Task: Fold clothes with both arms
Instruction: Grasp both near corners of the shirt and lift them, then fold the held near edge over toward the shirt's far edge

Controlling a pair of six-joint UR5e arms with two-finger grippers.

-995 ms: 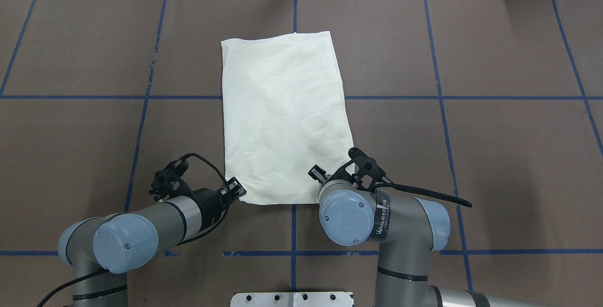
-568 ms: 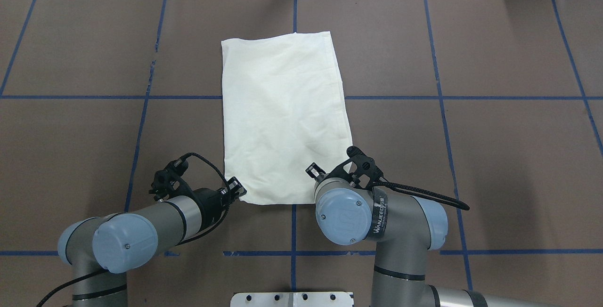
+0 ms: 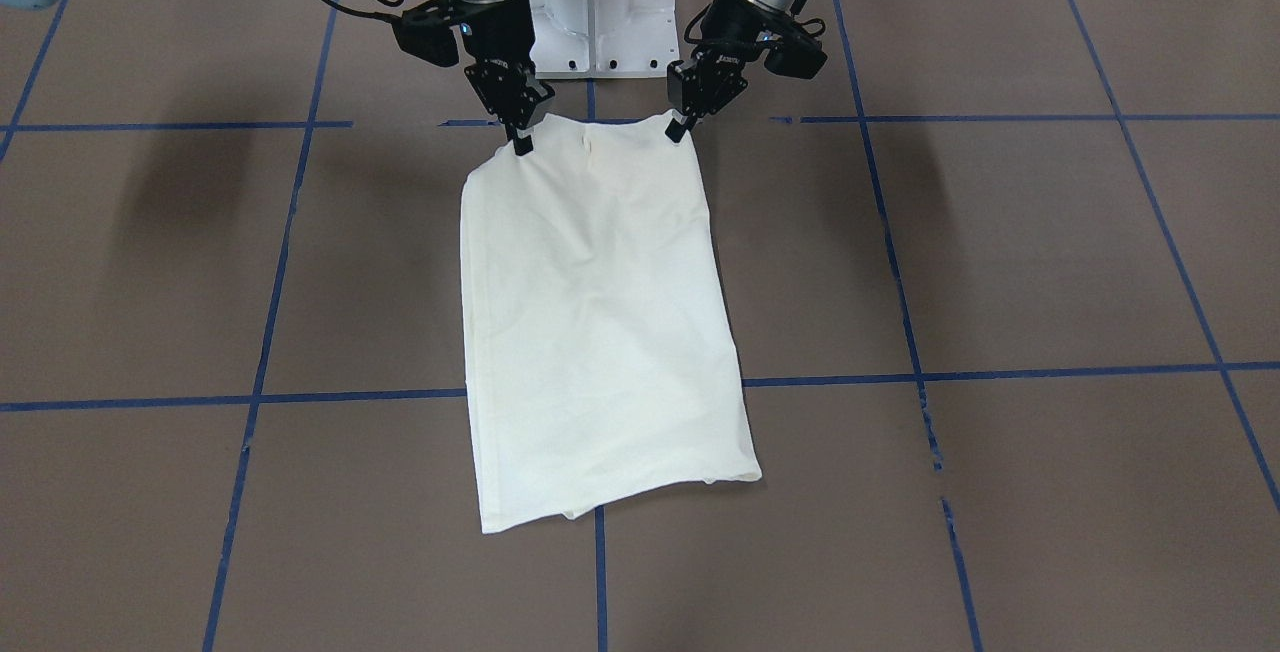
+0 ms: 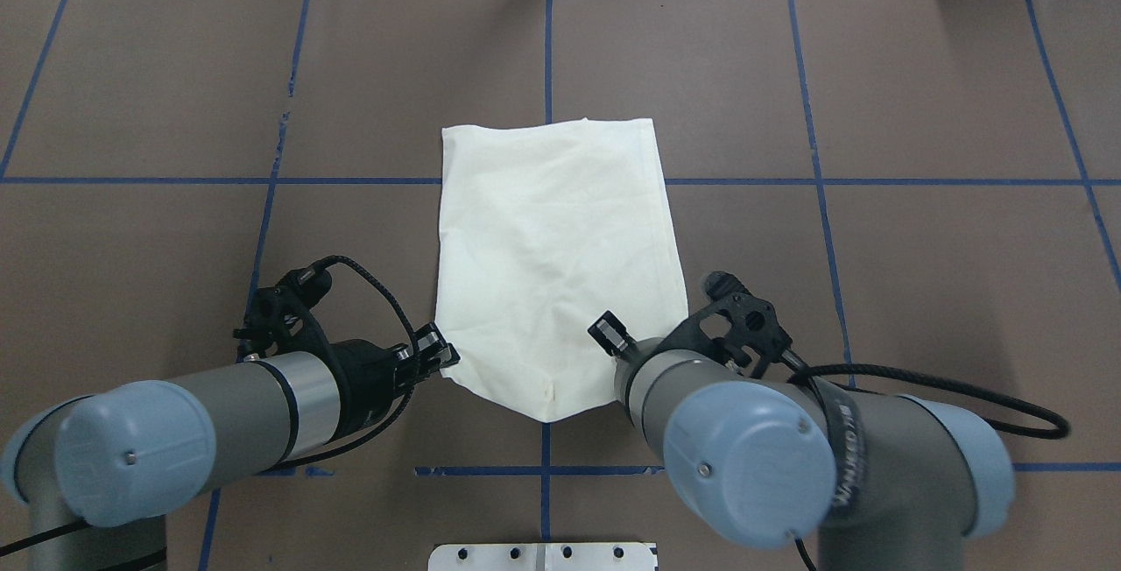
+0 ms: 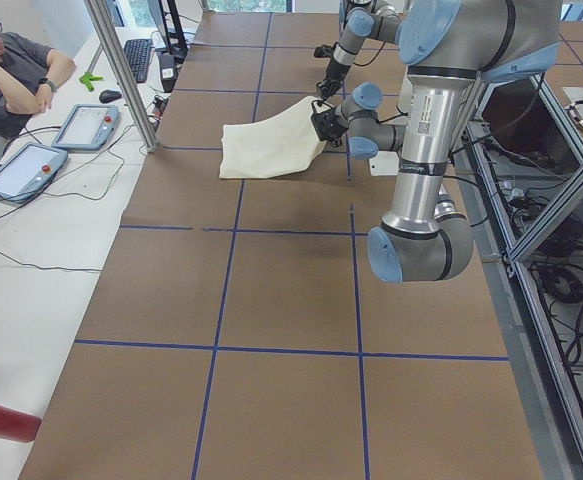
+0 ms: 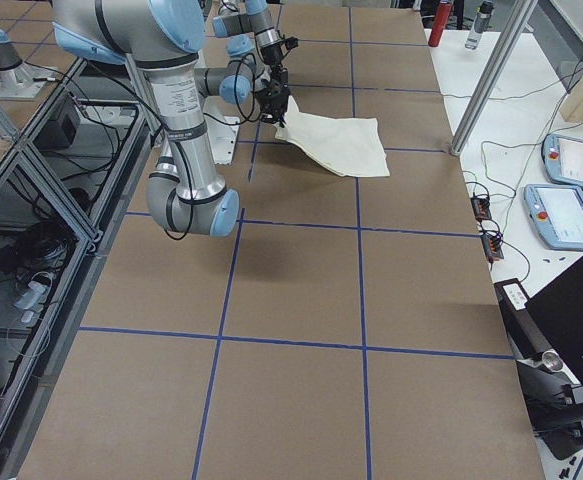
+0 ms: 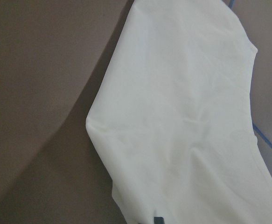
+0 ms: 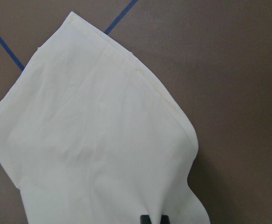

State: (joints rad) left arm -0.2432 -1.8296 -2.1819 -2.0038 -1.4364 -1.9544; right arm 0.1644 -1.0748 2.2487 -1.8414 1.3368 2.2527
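A cream shirt (image 4: 556,256) is seen folded into a long, narrow panel, and only a plain side is shown. The cloth is mostly smooth, with a few soft creases, and layered edges can be made out along its long sides. It is placed at the middle of the brown table (image 4: 131,72), directly in front of the robot, over the central one of the blue tape lines (image 4: 814,116).

Its long axis is laid from the robot's side toward the far side of the table, roughly along that central line. The far short end is rested flat on the table, just beyond a cross line. The end nearest the robot is held off the surface by its two corners, so the panel slopes down away from the robot. Between the held corners the near edge sags into a shallow point.

The left gripper (image 4: 438,354) is clamped on the near corner on the robot's left, and the right gripper (image 3: 520,137) on the near corner on its right. In each wrist view a dark fingertip (image 7: 158,220) is seen pressed against the cloth at the lower edge.
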